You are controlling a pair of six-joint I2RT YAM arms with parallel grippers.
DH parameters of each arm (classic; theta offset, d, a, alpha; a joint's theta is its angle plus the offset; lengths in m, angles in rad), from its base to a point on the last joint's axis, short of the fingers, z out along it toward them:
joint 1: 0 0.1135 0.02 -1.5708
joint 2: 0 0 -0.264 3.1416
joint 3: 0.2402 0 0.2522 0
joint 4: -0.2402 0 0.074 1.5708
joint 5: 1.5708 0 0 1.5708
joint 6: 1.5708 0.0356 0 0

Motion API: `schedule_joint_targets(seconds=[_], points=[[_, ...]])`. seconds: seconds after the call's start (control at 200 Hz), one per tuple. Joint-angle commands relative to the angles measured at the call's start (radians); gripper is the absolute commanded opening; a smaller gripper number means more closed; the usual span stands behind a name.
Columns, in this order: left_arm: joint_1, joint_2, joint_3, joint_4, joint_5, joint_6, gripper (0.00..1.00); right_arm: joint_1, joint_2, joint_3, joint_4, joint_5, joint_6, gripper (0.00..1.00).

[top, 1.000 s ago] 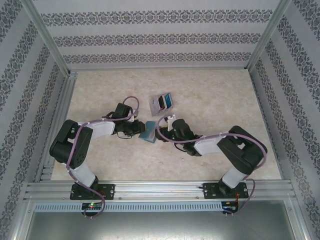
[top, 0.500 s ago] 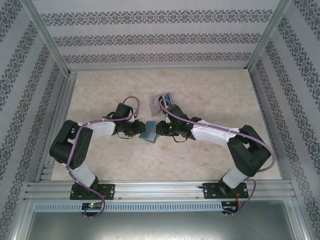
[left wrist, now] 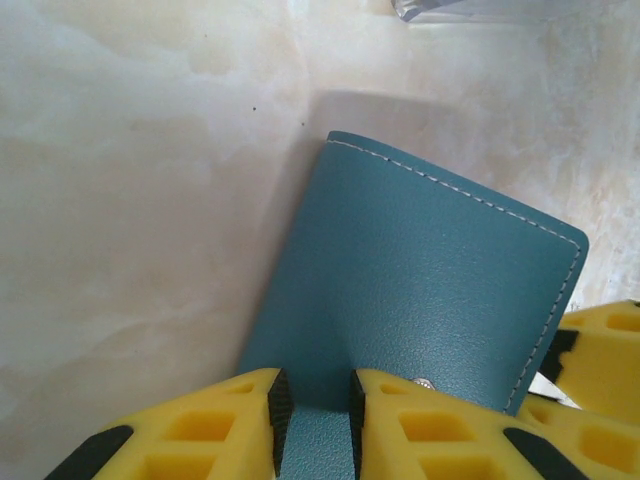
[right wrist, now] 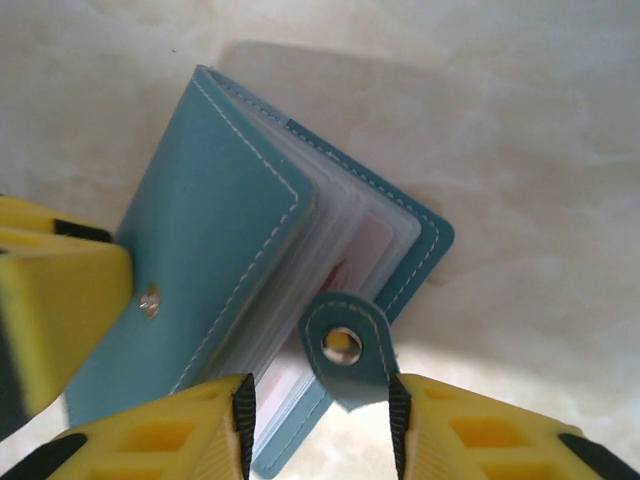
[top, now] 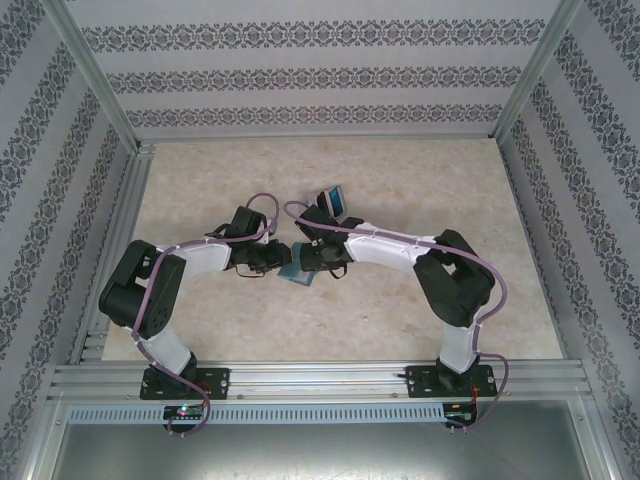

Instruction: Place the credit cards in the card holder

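The small teal-blue stitched bifold card holder [right wrist: 220,230] sits near the middle of the pale marbled table [left wrist: 130,200], just left of centre, between the two arms. Whether it rests flat or is tipped up off the surface is hard to tell. The left tool [left wrist: 316,402] is over the near edge of its cover, yellow fingers part open over the teal material. The right tool [right wrist: 320,420] comes in from the other side. Its jaws stand apart around the rounded teal snap strap [right wrist: 345,345], with a gap showing on one side, so it does not look to be pinching the strap. The holder is partly open, and its clear plastic sleeves [right wrist: 330,225] fan out. Something pale with a reddish patch shows through them, so at least one of the credit cards is probably already inside. Just beyond the holder stands the clear plastic slotted stand [top: 322,200], and a blue credit card [top: 338,204] shows in it, so the task looks partly done at best, with that card left to move. How many more are there is hidden by the right arm. No brand, label or writing can be read anywhere. The cover carries only white stitching and a small plain metal stud [right wrist: 150,298].
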Motion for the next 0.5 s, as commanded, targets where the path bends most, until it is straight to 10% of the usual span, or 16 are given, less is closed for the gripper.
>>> schedule_joint_targets(seconds=[0.0,0.495], points=[[-0.015,0.023,-0.033,-0.035,-0.028,-0.006,0.27,0.024,0.041,0.054,-0.093,0.093,-0.044,0.45],[-0.015,0.045,-0.027,-0.02,-0.015,-0.006,0.27,-0.034,0.008,-0.007,-0.111,0.21,-0.056,0.46]])
